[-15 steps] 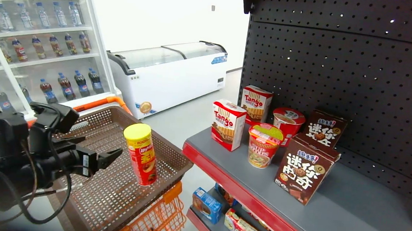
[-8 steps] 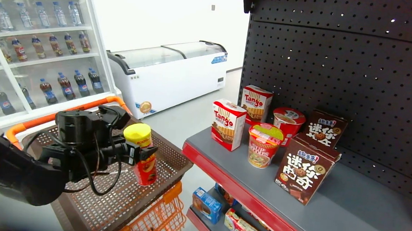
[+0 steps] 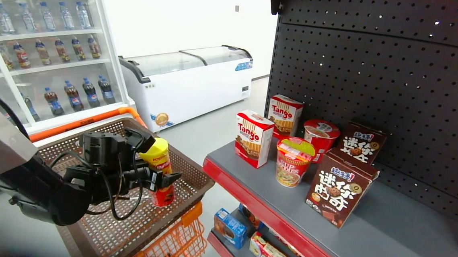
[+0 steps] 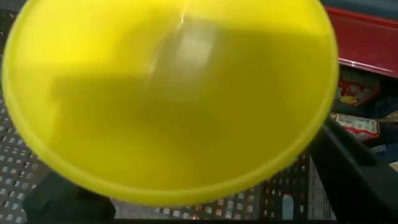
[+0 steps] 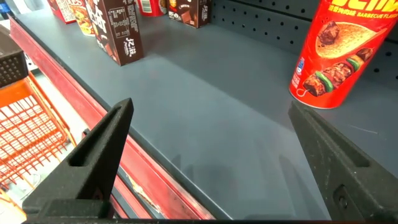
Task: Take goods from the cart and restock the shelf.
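My left claw (image 3: pixel 165 176) sits astride the tall red cardboard crisp can (image 3: pixel 164 194) at about mid-height, coming at it from the side. From my left wrist its yellow plastic lid (image 4: pixel 168 93) looms right under the camera. The claw is not clamped on the can, merely open around it. The can stands upright on the floor of the brown perforated plastic basket (image 3: pixel 126 218), close to the basket's edge that faces the shelf. The basket rides on top of the orange wire cart (image 3: pixel 172 241).

My right claw (image 5: pixel 210 111) hangs spread wide with nothing in it, just above a bare stretch of the grey shelf board (image 3: pixel 386 236), behind the board's red front edge. Near it, toward the black pegboard back (image 3: pixel 378 74), a red barbecue-print snack can (image 5: pixel 339 53) stands upright at the board's right end.

At the board's left end a red-and-white wafer box (image 3: pixel 253 138) stands near the front edge, with a second wafer box (image 3: pixel 285 114) behind it. Beside them are two instant noodle cups, the green-lidded cup (image 3: pixel 293 161) in front and a red cup (image 3: pixel 320 137) behind. Next come two dark brown biscuit boxes: the front biscuit box (image 3: pixel 339 188) stands upright, and the rear biscuit box (image 3: pixel 362 142) is by the pegboard.

On the lower shelf a blue carton (image 3: pixel 229 227) lies near the left end. Beyond the cart stand a glass-door drinks cooler (image 3: pixel 37 50) and a white chest freezer (image 3: pixel 191 85).
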Robot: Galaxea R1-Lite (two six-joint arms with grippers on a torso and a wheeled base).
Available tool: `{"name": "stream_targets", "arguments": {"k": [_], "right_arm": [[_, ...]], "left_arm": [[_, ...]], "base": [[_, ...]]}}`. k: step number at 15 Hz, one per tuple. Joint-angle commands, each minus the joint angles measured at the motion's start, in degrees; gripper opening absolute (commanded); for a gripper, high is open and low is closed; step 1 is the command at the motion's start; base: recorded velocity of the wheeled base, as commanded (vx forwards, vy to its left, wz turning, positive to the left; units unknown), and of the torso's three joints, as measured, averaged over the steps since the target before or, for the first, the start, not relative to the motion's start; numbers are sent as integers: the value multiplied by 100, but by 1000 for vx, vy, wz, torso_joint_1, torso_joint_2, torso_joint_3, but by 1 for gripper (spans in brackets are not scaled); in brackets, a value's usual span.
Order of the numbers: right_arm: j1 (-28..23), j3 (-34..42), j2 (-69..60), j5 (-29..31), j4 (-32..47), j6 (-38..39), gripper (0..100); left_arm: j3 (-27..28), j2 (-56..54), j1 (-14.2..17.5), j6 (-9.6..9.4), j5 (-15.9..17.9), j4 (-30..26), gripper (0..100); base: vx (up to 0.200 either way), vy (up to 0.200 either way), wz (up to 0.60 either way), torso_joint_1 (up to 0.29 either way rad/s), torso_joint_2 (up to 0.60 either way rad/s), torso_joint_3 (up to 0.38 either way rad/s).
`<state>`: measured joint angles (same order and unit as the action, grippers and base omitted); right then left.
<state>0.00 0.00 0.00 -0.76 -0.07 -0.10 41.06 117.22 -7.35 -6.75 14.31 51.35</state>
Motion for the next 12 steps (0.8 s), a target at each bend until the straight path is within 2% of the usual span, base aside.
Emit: {"name": "stream_targets", "arguments": {"k": [1,4,7,11,12], "right_arm": [[0,0,0,-4,-1,1,100],[0,0,0,-4,-1,-8,100],[0,0,0,-4,-1,1,100],[0,0,0,-4,-1,-8,100],[0,0,0,-4,-1,1,100]], "left_arm": [[34,-15,14,-1,-16,-2,100],[-116,-437,173,25,-51,-178,100],[-239,-596,190,51,-148,-380,100],[-256,-472,190,7,-78,-424,100],[-256,-402,190,16,28,-415,100]], "base": [[0,0,0,0,0,0],[0,0,0,0,0,0],[0,0,0,0,0,0],[0,0,0,0,0,0],[0,0,0,0,0,0]]}}
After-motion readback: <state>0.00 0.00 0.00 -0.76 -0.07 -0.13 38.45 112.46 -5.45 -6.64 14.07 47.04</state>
